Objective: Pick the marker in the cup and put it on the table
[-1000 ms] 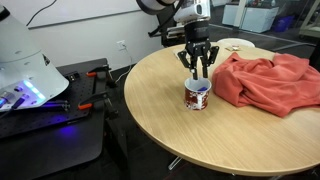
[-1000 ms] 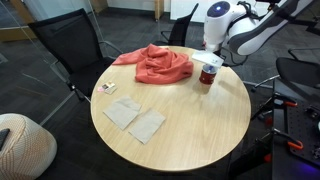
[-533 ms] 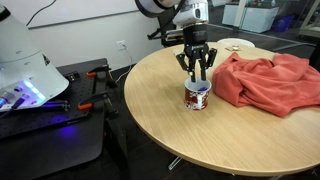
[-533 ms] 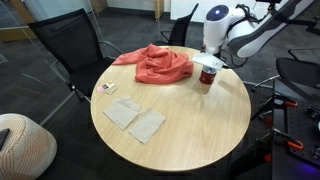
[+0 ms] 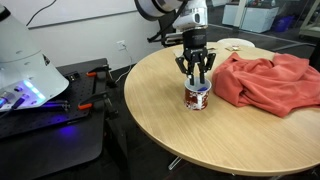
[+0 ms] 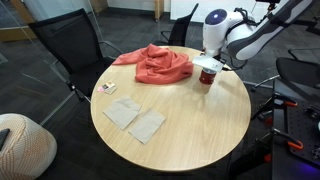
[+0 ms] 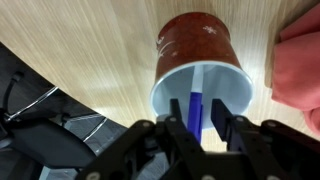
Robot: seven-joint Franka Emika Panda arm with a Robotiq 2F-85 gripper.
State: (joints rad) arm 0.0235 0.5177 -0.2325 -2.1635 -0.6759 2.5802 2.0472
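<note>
Arm reaches down from above, gripper point(image 5: 197, 74) narrowed on the marker point(image 7: 195, 112) over the cup point(image 5: 197, 96) on round wooden table point(image 6: 190, 125), office chairs around.

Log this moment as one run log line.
phase: lowering toward marker | gripper: part open over marker | cup: upright on table | marker: not clear of cup

White-shelled arm, black gripper

The arm point(image 6: 235, 30) has rounded white segments with dark joints; the gripper point(image 5: 196, 72) carries black, angular fingers point(image 7: 225, 125).
</note>
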